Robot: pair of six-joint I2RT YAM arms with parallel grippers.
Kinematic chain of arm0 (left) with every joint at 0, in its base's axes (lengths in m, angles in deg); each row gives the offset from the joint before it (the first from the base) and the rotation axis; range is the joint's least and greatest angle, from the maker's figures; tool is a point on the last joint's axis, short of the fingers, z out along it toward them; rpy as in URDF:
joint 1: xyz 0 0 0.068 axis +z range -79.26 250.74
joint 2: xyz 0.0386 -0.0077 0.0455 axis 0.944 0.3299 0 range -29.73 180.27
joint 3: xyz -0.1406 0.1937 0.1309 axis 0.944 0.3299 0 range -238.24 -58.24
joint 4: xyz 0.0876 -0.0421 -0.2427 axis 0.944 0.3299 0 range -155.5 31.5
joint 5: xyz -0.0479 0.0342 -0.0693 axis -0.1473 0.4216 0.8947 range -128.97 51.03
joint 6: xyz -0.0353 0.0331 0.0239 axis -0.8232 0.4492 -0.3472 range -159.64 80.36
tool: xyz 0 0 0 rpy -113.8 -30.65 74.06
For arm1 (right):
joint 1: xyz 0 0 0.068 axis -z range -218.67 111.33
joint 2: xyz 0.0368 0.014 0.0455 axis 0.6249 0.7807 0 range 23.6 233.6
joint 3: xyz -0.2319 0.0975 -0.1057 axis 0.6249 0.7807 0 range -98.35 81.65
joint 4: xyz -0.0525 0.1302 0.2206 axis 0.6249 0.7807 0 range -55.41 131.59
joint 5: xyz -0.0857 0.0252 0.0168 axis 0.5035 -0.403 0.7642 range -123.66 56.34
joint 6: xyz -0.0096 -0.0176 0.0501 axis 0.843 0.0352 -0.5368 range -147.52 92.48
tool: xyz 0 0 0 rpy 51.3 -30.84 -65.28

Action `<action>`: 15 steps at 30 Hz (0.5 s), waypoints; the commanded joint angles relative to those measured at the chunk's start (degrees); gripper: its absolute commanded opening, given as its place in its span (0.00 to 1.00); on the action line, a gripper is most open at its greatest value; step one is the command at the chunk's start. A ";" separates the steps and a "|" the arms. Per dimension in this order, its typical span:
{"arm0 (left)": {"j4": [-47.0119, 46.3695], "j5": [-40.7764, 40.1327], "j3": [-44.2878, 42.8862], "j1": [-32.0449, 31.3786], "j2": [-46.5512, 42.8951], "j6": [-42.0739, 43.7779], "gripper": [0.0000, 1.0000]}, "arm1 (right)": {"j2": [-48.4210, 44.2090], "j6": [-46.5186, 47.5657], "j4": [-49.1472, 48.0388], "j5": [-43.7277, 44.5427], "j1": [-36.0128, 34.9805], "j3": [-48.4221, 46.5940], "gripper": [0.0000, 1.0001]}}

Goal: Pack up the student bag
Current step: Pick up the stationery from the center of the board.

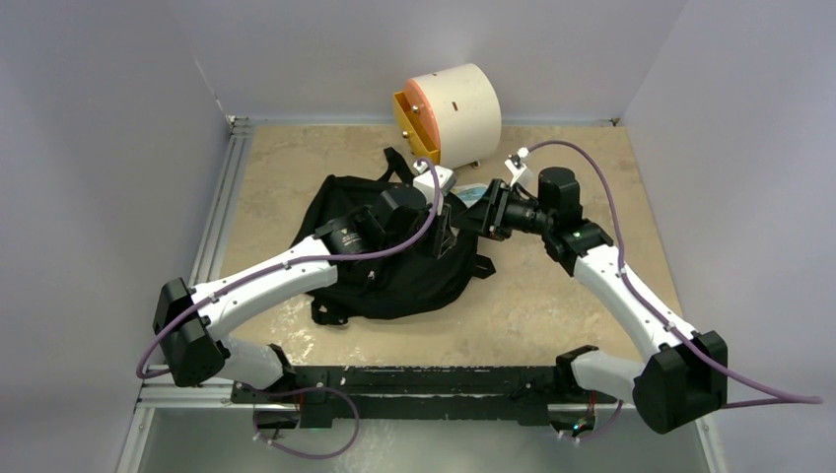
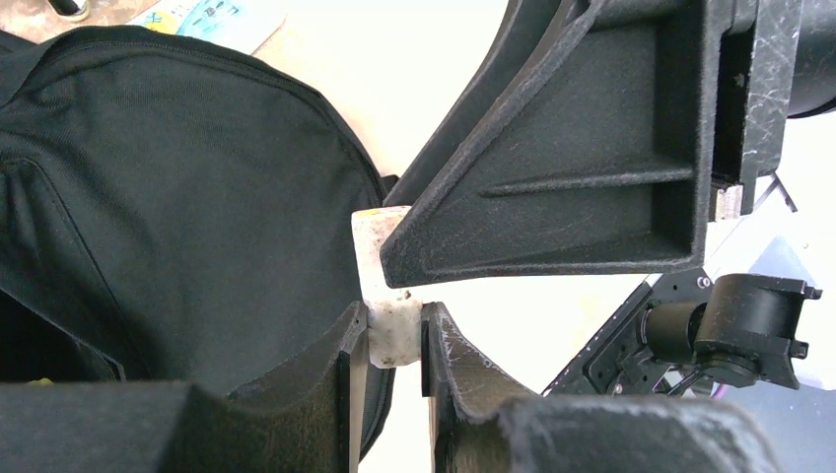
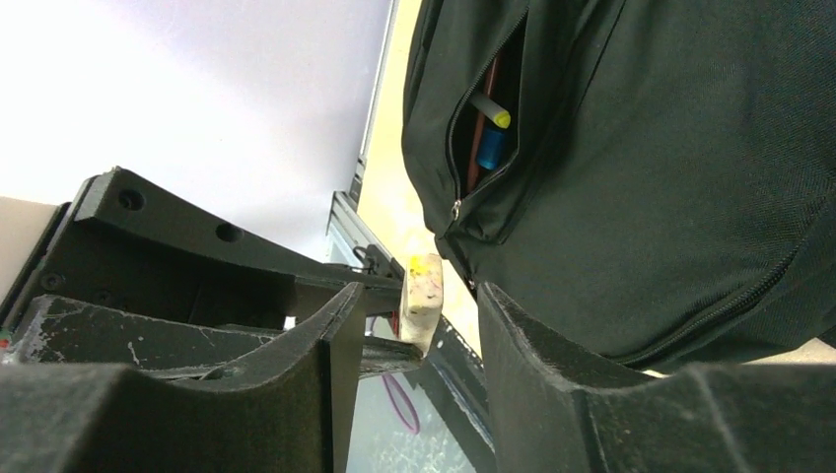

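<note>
The black student bag point(image 1: 394, 271) lies mid-table, and also fills the left wrist view point(image 2: 177, 197) and the right wrist view point(image 3: 670, 177). Its side pocket point(image 3: 483, 128) is unzipped, with a yellow-tipped marker and a blue pen inside. My left gripper point(image 1: 441, 225) point(image 2: 394, 327) is shut on a small stained white block like an eraser point(image 2: 392, 330), held beside the bag's right edge. My right gripper point(image 1: 463, 219) point(image 3: 419, 320) faces it, open, with its jaws on either side of the block point(image 3: 424, 291) and gaps on both sides.
A cream cylindrical drawer box with an orange-yellow front point(image 1: 455, 113) stands at the back. A light blue printed card point(image 1: 473, 194) point(image 2: 212, 20) lies on the table just behind the bag. Grey walls enclose the table on three sides.
</note>
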 commanded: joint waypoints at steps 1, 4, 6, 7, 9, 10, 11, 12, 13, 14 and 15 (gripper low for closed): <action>-3.73 0.35 -1.41 0.02 -1.00 1.25 0.11 | -0.65 -0.45 -3.96 -3.00 -0.34 0.44 0.45; -3.88 0.85 -1.37 0.03 -0.52 1.34 0.11 | -0.69 -0.69 -4.70 -3.40 -0.38 0.67 0.37; -3.82 0.98 -1.36 0.03 -0.39 1.46 0.14 | -0.65 -1.15 -5.44 -3.76 -0.40 0.79 0.34; -3.74 1.03 -1.36 0.03 -0.42 1.58 0.16 | -0.65 -1.31 -5.84 -3.77 -0.40 0.94 0.32; -3.90 0.80 -1.15 0.03 -0.74 1.88 0.18 | -0.68 -1.98 -6.43 -3.13 -0.41 1.33 0.27; -3.91 0.70 -0.98 0.03 -0.92 2.06 0.19 | -0.68 -2.54 -6.79 -2.31 -0.43 1.58 0.23; -3.93 0.44 -0.88 0.03 -1.07 2.19 0.20 | -0.72 -3.23 -7.16 -1.56 -0.44 1.93 0.20; -3.75 0.15 -0.84 0.03 -1.23 2.33 0.21 | -0.84 -3.97 -7.98 -1.12 -0.45 2.36 0.17; -3.50 -0.14 -0.76 0.03 -1.25 2.51 0.24 | -1.13 -5.00 -8.89 -1.04 -0.39 2.78 0.14; -3.20 -0.59 -0.74 0.03 -1.34 2.64 0.25 | -1.30 -5.84 -9.88 -0.97 -0.41 3.14 0.11; -2.94 -1.07 -0.62 0.03 -1.49 2.72 0.26 | -1.53 -6.77 -10.91 -1.03 -0.40 3.40 0.09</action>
